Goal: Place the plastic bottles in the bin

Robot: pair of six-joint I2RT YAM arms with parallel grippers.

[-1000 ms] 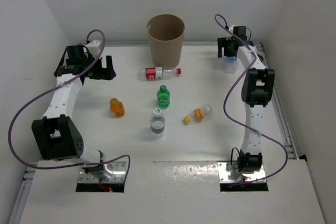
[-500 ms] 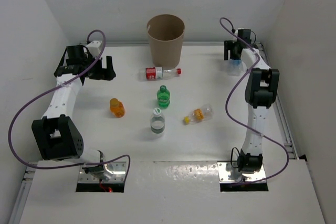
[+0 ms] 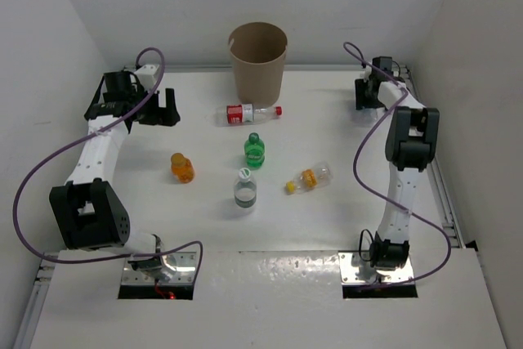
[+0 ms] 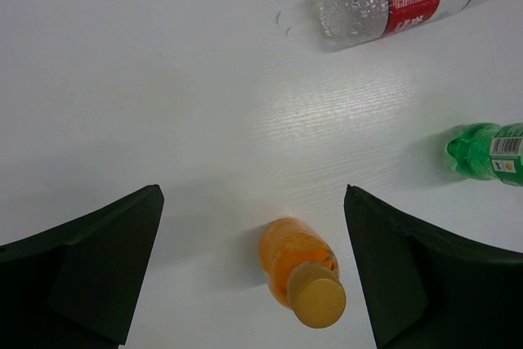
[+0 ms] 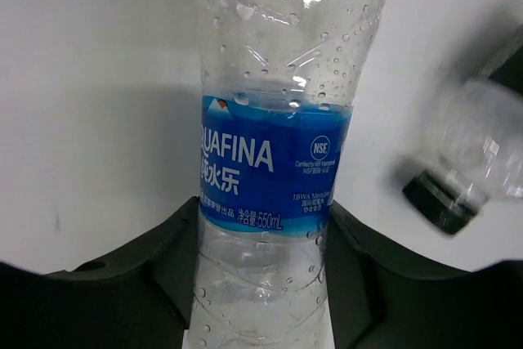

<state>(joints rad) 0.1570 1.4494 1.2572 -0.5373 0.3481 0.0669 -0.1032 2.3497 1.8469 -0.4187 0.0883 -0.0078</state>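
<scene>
The right gripper [image 5: 261,222] has moved lower in the far right corner, fingers now drawn in on the blue-labelled bottle [image 5: 274,161]. It looks gripped, though contact is hard to judge. The left gripper [image 4: 252,195] stays spread wide, empty, above the orange bottle [image 4: 298,271]; the bin [image 3: 258,59] stands far centre, well apart.

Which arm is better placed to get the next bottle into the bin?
Right. The right pincer has its fingers against both sides of the blue-labelled bottle, so only the carry to the bin is left. The left pincer hangs open above the orange bottle, holding nothing.
</scene>
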